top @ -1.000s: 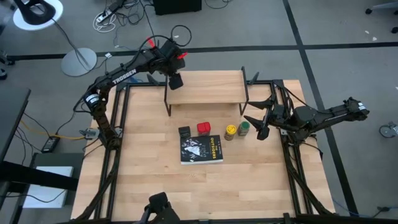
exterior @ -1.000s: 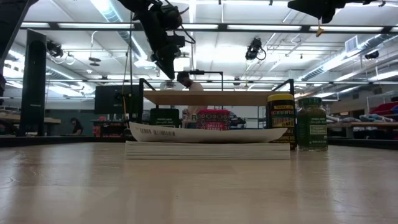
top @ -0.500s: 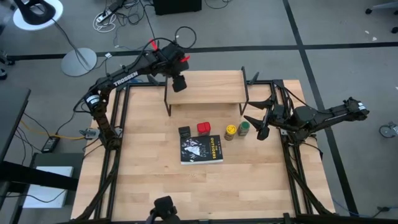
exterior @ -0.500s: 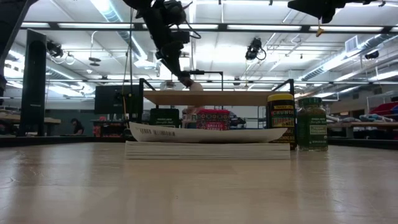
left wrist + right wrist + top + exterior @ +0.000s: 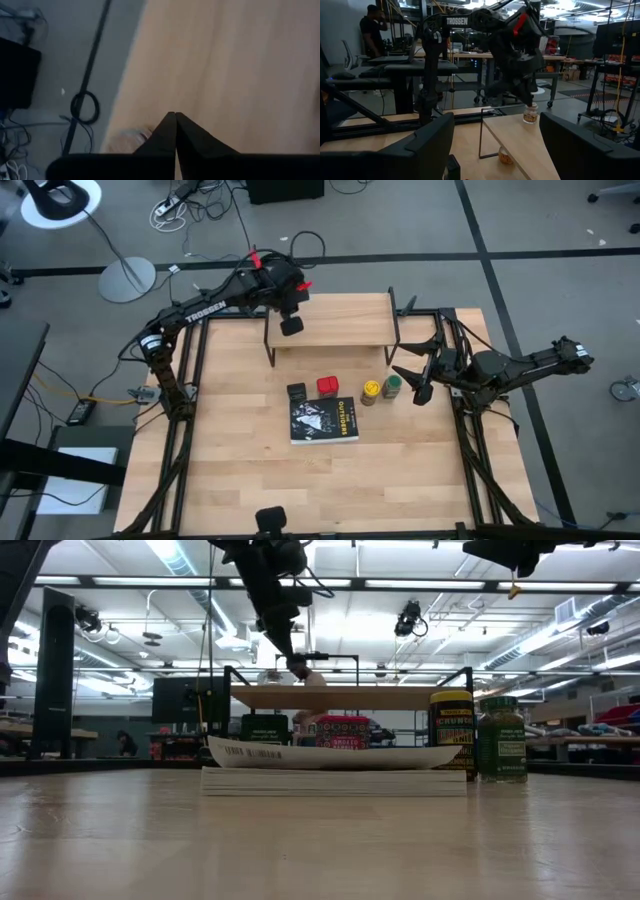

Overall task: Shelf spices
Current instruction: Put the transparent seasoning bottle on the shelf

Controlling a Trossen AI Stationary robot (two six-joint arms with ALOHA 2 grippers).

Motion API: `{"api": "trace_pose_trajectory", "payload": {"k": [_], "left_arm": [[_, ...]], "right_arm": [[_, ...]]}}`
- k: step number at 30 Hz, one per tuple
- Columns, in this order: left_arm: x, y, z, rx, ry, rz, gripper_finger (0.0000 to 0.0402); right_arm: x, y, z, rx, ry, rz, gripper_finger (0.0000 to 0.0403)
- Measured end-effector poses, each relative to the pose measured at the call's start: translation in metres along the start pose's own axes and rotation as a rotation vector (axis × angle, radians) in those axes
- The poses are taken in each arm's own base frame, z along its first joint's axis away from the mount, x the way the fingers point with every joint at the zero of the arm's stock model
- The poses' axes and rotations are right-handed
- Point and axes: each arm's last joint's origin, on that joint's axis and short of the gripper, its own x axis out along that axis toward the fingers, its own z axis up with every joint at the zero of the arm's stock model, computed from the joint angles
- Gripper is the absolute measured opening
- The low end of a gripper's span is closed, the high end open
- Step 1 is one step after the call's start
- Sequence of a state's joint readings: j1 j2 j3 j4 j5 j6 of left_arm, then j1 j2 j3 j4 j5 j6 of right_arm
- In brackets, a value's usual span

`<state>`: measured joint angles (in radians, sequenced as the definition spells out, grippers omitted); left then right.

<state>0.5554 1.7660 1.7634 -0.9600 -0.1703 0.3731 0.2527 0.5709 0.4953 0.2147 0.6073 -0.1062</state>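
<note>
One of the six spices looks shelved: the pale little jar [image 5: 530, 114] stands upright on the shelf [image 5: 340, 322], toward its 9 o'clock end, though in the overhead view the left arm hides it. The other five are still down on the table [image 5: 240, 470], one under the shelf and four in a loose row at 6 o'clock of the shelf: the dark tin [image 5: 296, 392], the red tin [image 5: 327, 386] just beside it at 3 o'clock, then the yellow-topped jar [image 5: 370, 391] and the green-topped jar [image 5: 392, 386], these two close together near the shelf's front right leg. A flat black book [image 5: 323, 421] lies at 6 o'clock of the tins, almost touching them, and plays no part in the job. So by my reckoning the work is about a sixth done, with five containers left to lift. The left gripper [image 5: 291, 325] hangs over the shelf's 9 o'clock end, pointing down from a long arm that reaches in from 9 o'clock; its jaws are pressed together with nothing between them, as its own wrist view shows, and it sits just above the pale jar, not holding it. The right gripper [image 5: 412, 380] waits raised at 3 o'clock of the green-topped jar, its jaws spread wide and empty, aimed toward the jars.
</note>
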Motion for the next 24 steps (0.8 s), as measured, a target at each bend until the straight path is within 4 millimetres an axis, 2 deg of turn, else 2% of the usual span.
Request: {"api": "trace_pose_trajectory", "payload": {"k": [9,14,24], "left_arm": [[0.000,-0.004,-0.010,-0.042,0.108,-0.033,0.0001],[0.003,-0.003,-0.013,-0.049,0.156,0.008,0.0001],[0.005,0.013,-0.019,-0.106,0.165,0.041,0.0000]], "right_arm": [[0.000,0.000,0.000,0.001,-0.001,0.000,0.0293],[0.000,0.000,0.001,0.009,-0.013,0.001,0.0293],[0.000,0.000,0.002,0.010,-0.017,0.005,0.0293]]}}
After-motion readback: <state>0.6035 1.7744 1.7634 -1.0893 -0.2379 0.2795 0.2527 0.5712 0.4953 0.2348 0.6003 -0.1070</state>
